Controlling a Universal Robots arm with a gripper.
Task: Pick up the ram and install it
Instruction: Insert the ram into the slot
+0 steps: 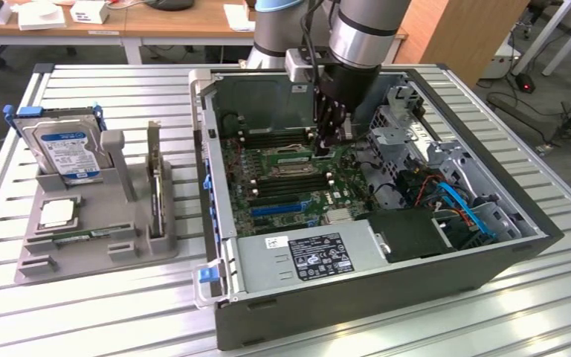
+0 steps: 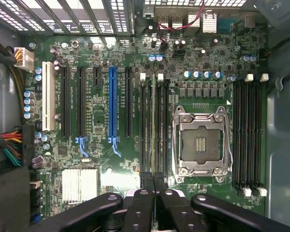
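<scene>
The arm [image 1: 360,30] stands near vertical, wrist pointing straight down into the open computer case [image 1: 365,312], with the end effector [image 1: 327,152] low over the motherboard [image 1: 265,160], toward 12 o'clock of the case interior in the exterior view. The end effector is fully closed: in the wrist view its fingertips [image 2: 146,182] meet with no gap. The ram [image 2: 152,125] appears edge-on as a thin strip between two black memory slots beside the empty processor socket [image 2: 201,145], in line with the closed fingertips (whether they grip it, press on it or merely sit above it cannot be told). The power supply [image 1: 311,256], at 6 o'clock of the case, carries a white-and-black label. The hard drive [image 1: 65,152], upright in the grey tray [image 1: 97,256] at 9 o'clock of the case on the slatted surface [image 1: 117,312], carries a blue-and-white label. The writing on both is too small to read.
</scene>
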